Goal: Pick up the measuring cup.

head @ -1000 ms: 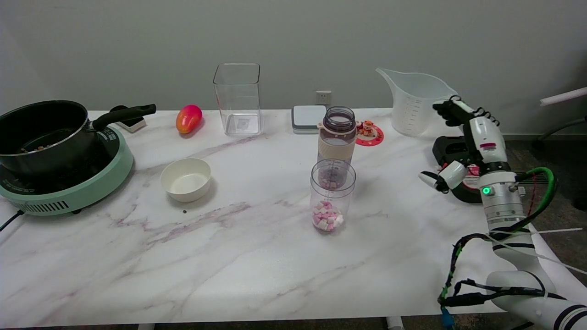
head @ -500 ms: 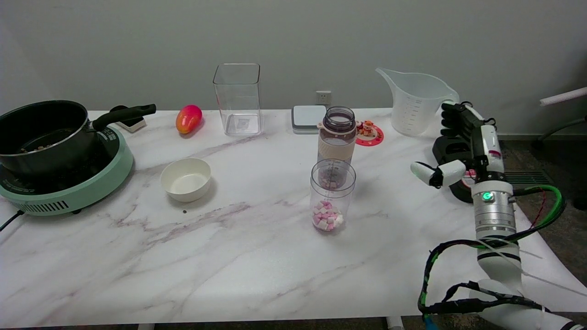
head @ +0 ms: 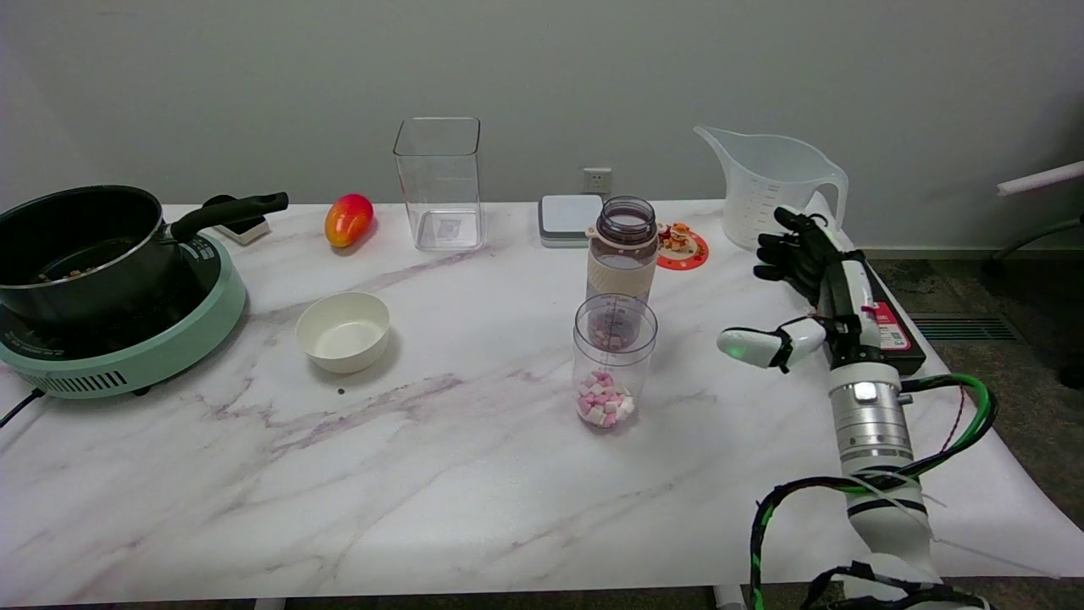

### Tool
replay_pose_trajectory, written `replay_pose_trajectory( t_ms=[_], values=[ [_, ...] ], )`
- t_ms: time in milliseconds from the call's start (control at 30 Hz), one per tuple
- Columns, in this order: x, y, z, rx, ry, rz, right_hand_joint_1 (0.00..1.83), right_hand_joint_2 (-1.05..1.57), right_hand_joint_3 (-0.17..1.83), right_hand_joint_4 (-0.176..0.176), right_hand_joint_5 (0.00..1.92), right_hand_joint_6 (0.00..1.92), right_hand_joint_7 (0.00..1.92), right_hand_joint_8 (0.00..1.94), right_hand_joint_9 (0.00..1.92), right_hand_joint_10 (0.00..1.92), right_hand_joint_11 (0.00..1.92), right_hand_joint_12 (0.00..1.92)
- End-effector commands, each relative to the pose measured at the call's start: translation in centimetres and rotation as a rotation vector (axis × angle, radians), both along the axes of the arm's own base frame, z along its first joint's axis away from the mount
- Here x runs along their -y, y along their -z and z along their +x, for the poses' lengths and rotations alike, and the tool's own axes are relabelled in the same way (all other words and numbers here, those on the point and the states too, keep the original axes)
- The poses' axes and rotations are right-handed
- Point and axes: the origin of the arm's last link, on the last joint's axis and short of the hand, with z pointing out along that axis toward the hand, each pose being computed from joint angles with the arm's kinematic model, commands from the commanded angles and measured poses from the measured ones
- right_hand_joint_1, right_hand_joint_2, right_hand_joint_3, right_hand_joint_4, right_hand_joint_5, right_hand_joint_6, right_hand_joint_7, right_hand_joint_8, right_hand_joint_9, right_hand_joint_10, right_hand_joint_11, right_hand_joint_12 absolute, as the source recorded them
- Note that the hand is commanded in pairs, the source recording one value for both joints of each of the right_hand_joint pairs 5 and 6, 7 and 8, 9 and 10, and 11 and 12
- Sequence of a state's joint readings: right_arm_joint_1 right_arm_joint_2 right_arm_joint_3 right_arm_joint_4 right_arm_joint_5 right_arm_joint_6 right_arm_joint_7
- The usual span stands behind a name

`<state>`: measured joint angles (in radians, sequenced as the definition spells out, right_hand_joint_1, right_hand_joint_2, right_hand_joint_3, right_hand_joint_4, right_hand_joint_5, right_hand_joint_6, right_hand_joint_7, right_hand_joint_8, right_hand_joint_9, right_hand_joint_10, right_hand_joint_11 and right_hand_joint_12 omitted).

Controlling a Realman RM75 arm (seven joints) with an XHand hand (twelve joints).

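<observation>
The measuring cup [head: 766, 184] is a large translucent jug with a spout to the left and a handle on its right side, standing upright at the table's back right. My right hand [head: 800, 292] hovers in front of and slightly right of it, fingers spread and pointing toward the cup, thumb stretched out to the left. The hand holds nothing and a gap separates its fingertips [head: 775, 246] from the cup's base.
A clear jar with pink and white cubes [head: 612, 363] and a bottle [head: 625, 250] stand mid-table, left of my hand. A black device [head: 889, 330] lies under my wrist. Farther left are a white bowl [head: 344, 330], a clear square container [head: 439, 183], a mango [head: 348, 219] and a pot [head: 80, 246].
My right hand has swung left and lower, from beside the cup's handle to in front of the cup. The arm has shifted left with it. Nothing on the table moved.
</observation>
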<state>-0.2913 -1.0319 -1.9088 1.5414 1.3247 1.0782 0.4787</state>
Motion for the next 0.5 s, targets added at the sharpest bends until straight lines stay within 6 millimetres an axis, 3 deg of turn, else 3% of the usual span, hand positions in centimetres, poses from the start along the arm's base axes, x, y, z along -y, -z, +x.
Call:
replay_pose_trajectory(
  t_ms=[33,500],
  values=[
    [-3.8,5.4,-1.9,0.185,-0.041,0.172,1.09,-0.53,0.78,0.0,0.34,0.34,0.56,0.56,0.58,0.58,0.68,0.68],
    [-4.7,6.8,-3.7,0.173,0.012,0.235,1.03,-0.5,0.66,0.0,0.33,0.33,0.58,0.58,0.57,0.57,0.66,0.66]
  ],
)
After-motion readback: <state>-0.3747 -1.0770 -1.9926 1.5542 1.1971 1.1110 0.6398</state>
